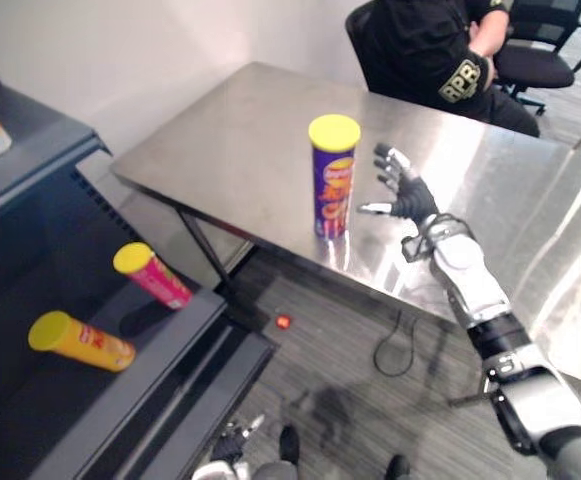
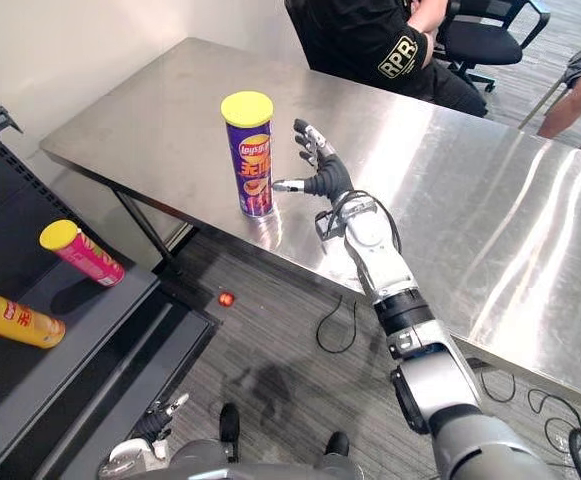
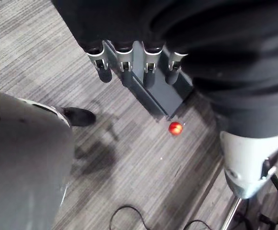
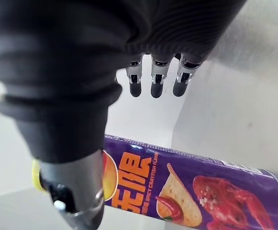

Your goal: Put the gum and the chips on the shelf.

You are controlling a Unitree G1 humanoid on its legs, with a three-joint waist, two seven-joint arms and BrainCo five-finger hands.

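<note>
- The left hand (image 3: pixel 126 61) is seen low over the floor (image 3: pixel 129 158), fingers straight.
- The right hand (image 1: pixel 408 198) is held with fingers spread (nothing gripped) just beside the chips can (image 1: pixel 332 190).
- That can is stood upright on the counter (image 1: pixel 240 130).

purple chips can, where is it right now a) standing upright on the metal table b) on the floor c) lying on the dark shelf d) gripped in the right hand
A: the purple chips can stands upright near the edge of the metal table, with the right hand open beside it, fingers spread and not closed round it.
</note>
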